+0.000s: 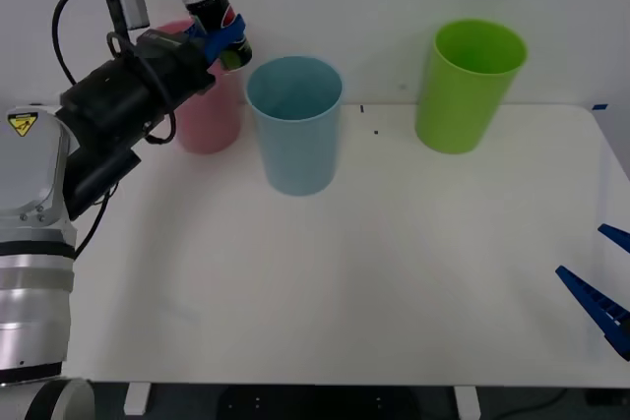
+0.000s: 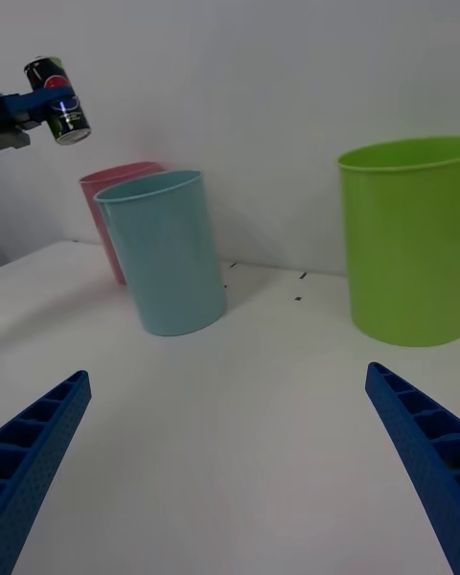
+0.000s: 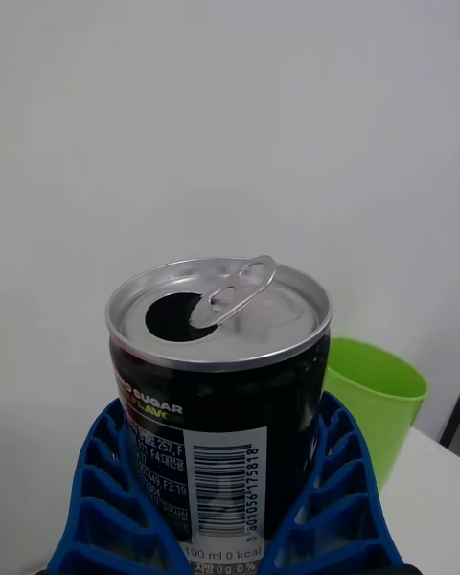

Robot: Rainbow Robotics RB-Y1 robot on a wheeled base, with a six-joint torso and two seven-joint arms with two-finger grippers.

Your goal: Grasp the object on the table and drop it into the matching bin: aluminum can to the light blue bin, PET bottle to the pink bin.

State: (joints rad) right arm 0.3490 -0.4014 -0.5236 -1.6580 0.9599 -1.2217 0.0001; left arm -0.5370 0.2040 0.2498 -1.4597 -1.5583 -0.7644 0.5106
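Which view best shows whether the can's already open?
The left wrist view: the aluminum can, held in the left gripper, shows its lid's opening and raised pull-tab. The front view shows the can small above the pink bin; the right wrist view shows it far off.

The left arm (image 1: 118,105) is black and bulky, with a looping black cable and a small grey camera box on top. Its shoulder is white and silver, bearing a yellow warning triangle (image 1: 22,124). The fingers (image 3: 105,498) are blue and ribbed.

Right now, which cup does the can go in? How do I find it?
Look at the white table with three tall cups along its far side. The light blue bin is the middle one. Pink stands to its left, lime green to its right.
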